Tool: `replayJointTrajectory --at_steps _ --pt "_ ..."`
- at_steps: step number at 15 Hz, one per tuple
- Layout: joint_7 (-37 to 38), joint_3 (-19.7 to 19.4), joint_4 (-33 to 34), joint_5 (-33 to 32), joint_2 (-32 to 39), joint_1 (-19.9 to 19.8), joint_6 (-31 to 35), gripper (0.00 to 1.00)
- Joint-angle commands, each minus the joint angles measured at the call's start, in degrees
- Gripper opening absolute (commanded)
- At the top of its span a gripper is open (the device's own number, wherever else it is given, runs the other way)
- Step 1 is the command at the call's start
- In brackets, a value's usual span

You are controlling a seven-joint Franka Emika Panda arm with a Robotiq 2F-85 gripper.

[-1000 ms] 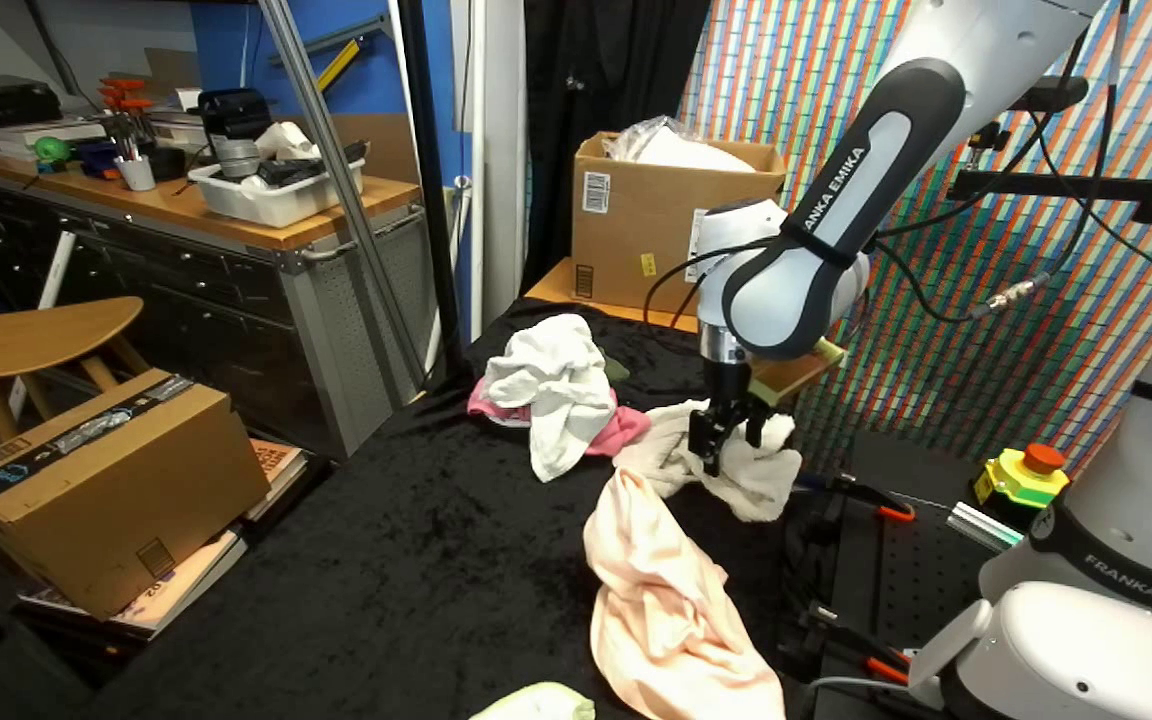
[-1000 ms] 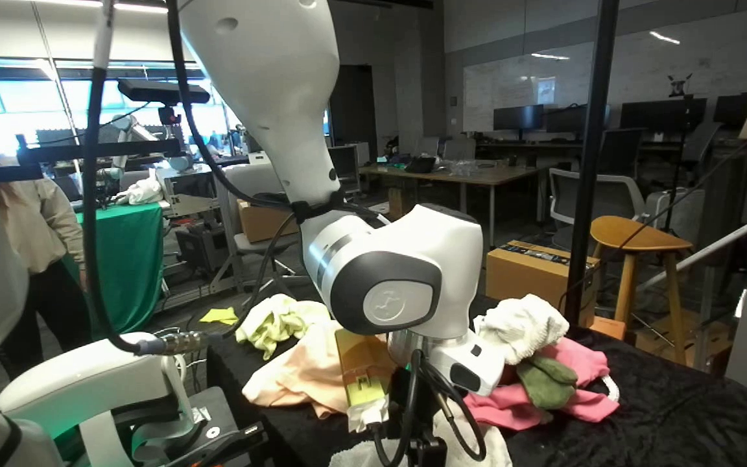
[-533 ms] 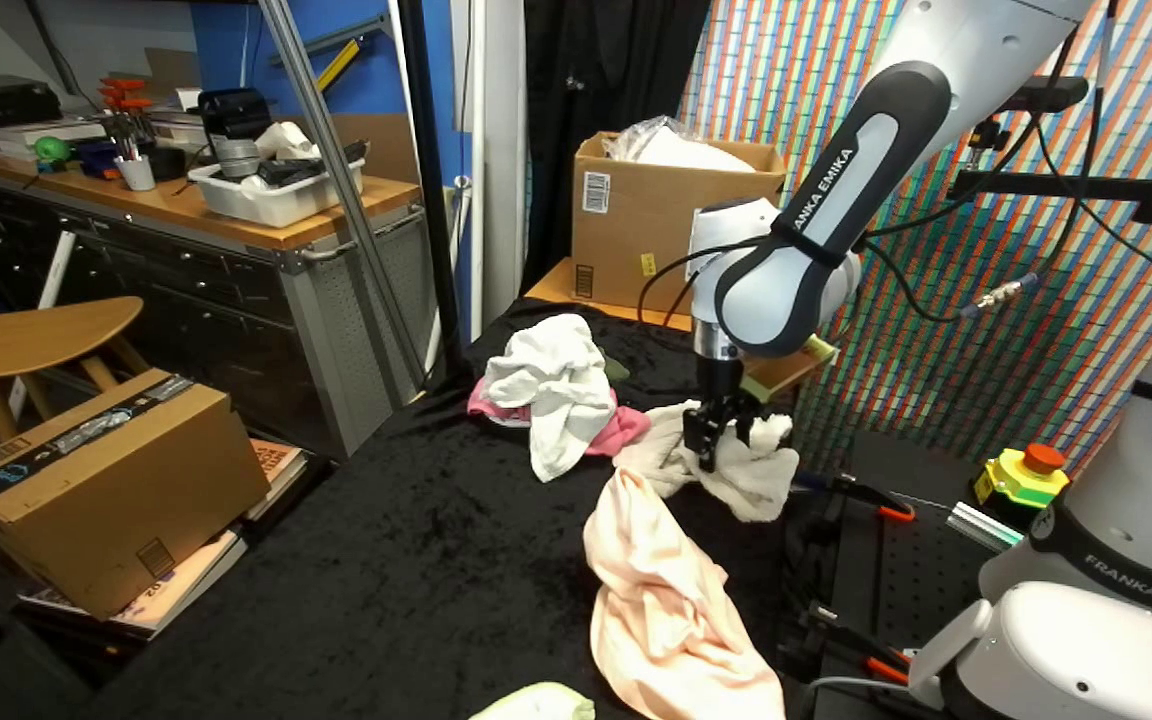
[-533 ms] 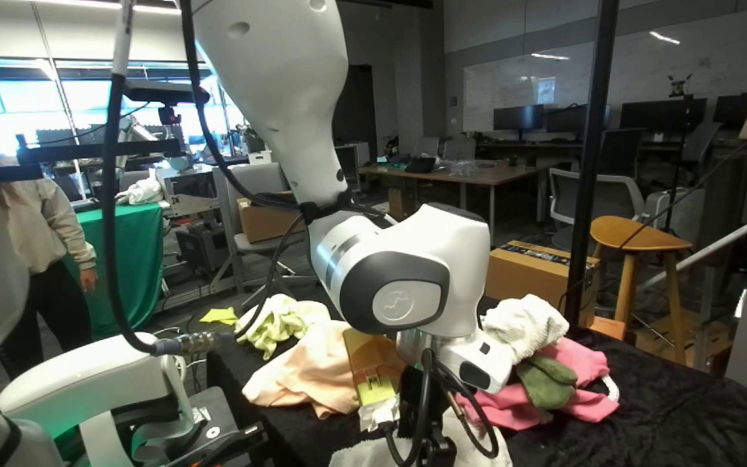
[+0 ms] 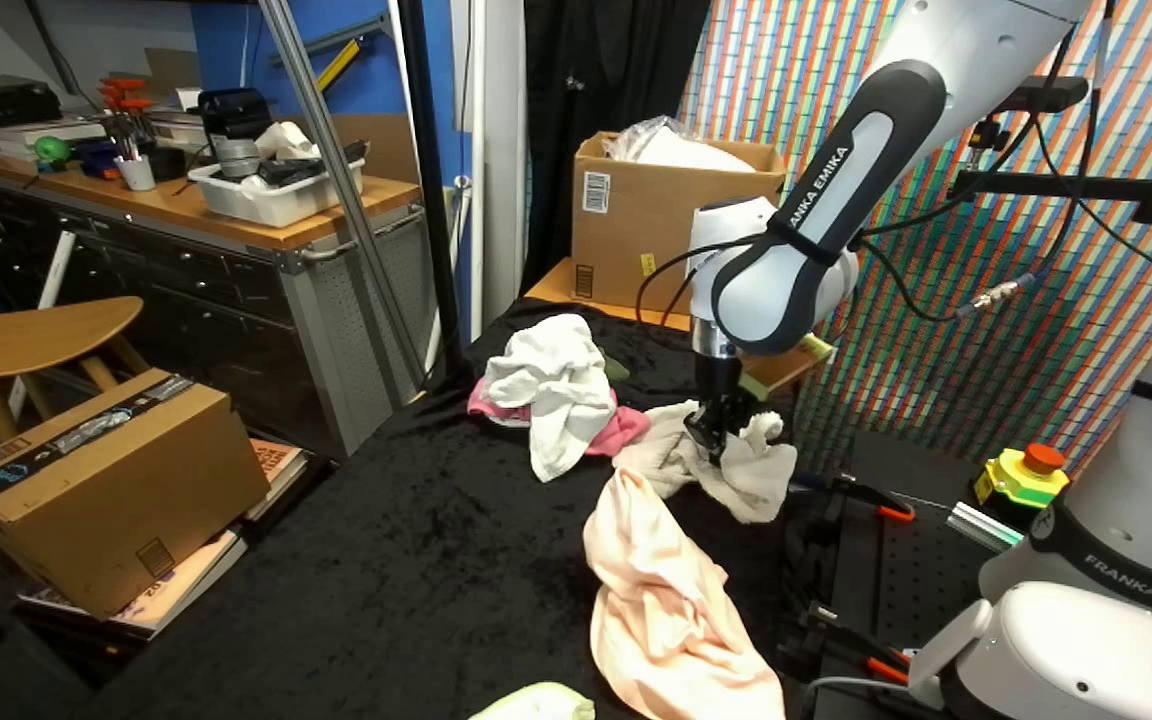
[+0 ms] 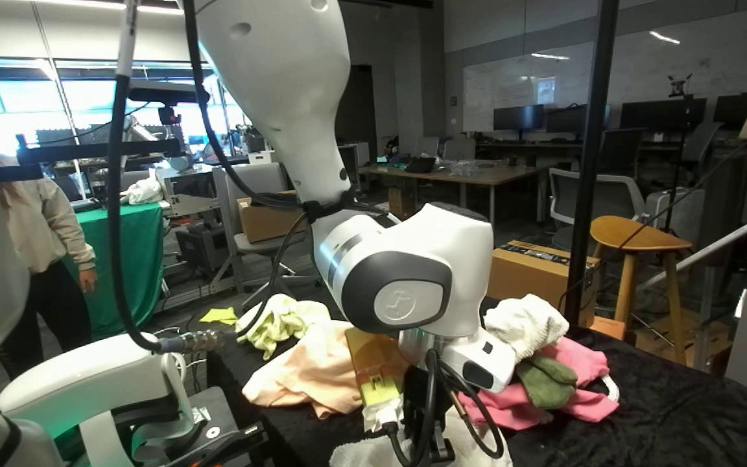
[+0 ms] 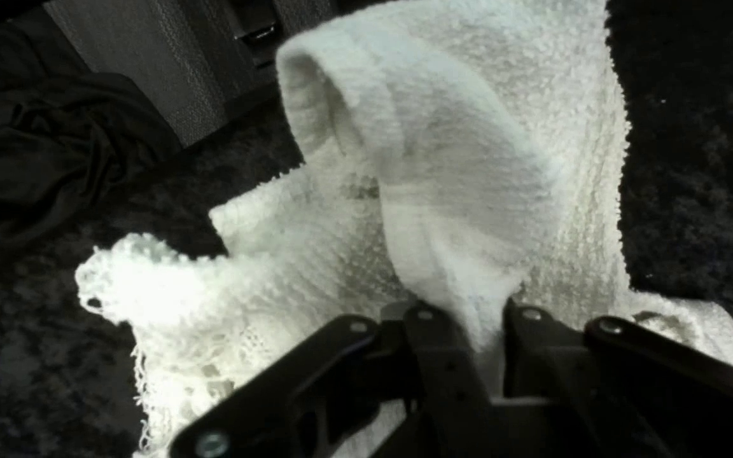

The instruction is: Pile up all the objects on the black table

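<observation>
Currently, the gripper (image 7: 478, 331) is at the cream rag (image 5: 754, 482), on the black table (image 5: 416, 560). Its fingers (image 7: 441, 353) stand nearly together, with 1 fold of the cream rag pinched between them; the remainder lies crumpled on the table. Just beside the cream rag sits the pink towel (image 5: 621, 430), bearing 2 items: the white rag (image 5: 561, 372), heaped on top, and a dark green cloth (image 6: 545, 384). Near the cream rag, on another side, lies the long peach cloth (image 5: 671, 610); contact between these 2 cannot be confirmed. The pale green cloth (image 6: 283, 322) lies well apart from the cream rag, past the peach cloth.
</observation>
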Motion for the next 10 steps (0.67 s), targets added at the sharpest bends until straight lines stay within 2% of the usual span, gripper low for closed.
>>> replayJointTrajectory --at_steps 1,2,6,10 --pt "-3.5 0.8 0.7 2.3 -1.4 -0.7 -1.6 0.05" --pt "-3.3 0.6 0.4 1.6 -2.2 -0.4 -1.8 0.03" --pt "-1.1 -0.3 -0.7 -1.8 -7.1 1.0 -2.4 0.1" --pt "1.3 -0.2 -1.1 -5.5 -13.7 1.3 -2.5 0.08"
